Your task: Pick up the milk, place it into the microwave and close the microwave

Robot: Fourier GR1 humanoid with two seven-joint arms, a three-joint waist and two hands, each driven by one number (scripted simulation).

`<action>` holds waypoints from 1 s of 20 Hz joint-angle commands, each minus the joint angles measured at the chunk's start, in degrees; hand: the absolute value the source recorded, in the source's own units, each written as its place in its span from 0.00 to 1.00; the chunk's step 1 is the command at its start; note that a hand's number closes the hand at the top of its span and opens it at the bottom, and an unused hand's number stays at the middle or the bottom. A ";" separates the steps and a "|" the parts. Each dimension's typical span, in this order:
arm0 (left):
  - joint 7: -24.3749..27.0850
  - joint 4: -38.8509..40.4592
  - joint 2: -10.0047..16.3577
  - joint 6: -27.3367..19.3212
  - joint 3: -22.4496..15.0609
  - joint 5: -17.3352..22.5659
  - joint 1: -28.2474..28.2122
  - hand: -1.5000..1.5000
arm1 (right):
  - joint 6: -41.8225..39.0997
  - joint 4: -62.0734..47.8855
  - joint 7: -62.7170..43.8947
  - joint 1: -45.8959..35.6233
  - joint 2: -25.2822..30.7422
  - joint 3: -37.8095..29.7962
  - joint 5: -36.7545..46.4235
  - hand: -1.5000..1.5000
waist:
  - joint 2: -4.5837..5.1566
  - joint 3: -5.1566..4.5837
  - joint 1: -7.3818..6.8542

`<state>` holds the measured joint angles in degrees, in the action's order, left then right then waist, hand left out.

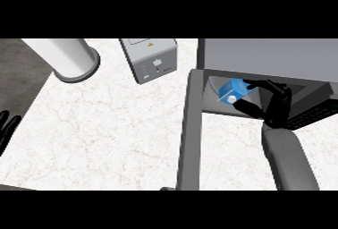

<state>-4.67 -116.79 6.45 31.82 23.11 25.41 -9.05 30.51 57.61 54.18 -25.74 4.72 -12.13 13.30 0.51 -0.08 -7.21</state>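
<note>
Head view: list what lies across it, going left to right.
The left hand resting at the edge → white cylinder → grey appliance → open microwave door → milk carton → right hand holding it.

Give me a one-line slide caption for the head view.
Right hand holds the blue milk carton inside the open microwave.

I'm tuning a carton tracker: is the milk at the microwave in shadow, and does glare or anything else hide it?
Head view: the milk shows bright blue against the microwave's dimmer grey cavity, with no glare on it. The right hand, curled round it, covers its right side. The counter is evenly lit.
</note>
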 commanded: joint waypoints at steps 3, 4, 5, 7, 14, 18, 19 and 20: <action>-0.09 0.22 0.43 0.04 -0.94 -1.34 1.61 0.00 | 7.74 -8.99 -10.56 -7.08 1.91 -3.43 4.32 0.00 | 3.50 -0.12 -3.25; 0.02 0.15 0.13 -0.21 -1.55 -2.24 2.24 0.00 | 7.98 -8.92 -10.53 -6.97 1.03 -3.13 4.80 0.00 | 3.56 -0.09 -3.12; 0.28 0.30 0.59 0.43 -0.76 -1.74 1.25 0.00 | 10.12 -8.50 -10.10 -2.94 3.70 -3.80 7.60 0.00 | 3.78 -0.56 -3.03; -0.30 0.34 0.11 0.38 -2.59 -1.96 2.60 0.00 | 3.15 -8.92 -11.78 -5.12 -0.66 -2.79 2.95 0.00 | 3.79 0.12 -3.84; -0.18 1.24 -0.43 0.24 -4.35 -3.28 4.51 0.00 | 0.62 -8.75 -12.25 -4.74 -2.20 -2.26 1.46 0.00 | 3.68 0.11 -4.15; -0.30 1.15 -1.02 0.12 -5.37 -4.88 4.08 0.00 | 0.60 -10.67 -14.26 -6.48 -2.58 -2.65 1.33 0.00 | 3.13 0.06 -3.97; -0.15 1.47 -1.03 -0.05 -5.50 -5.20 4.78 0.00 | 0.40 -11.34 -14.06 -6.07 -2.70 -2.68 1.30 0.00 | 3.32 0.08 -3.49; -0.20 0.67 -0.77 0.30 -5.59 -5.01 4.61 0.00 | -0.25 -11.41 -14.54 -6.92 -2.23 -2.84 1.12 0.00 | 2.89 0.09 -3.82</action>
<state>-4.90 -115.78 5.83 32.01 18.32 21.15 -4.83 31.27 55.57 53.50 -24.40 0.87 -11.98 15.54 1.28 -0.21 -9.75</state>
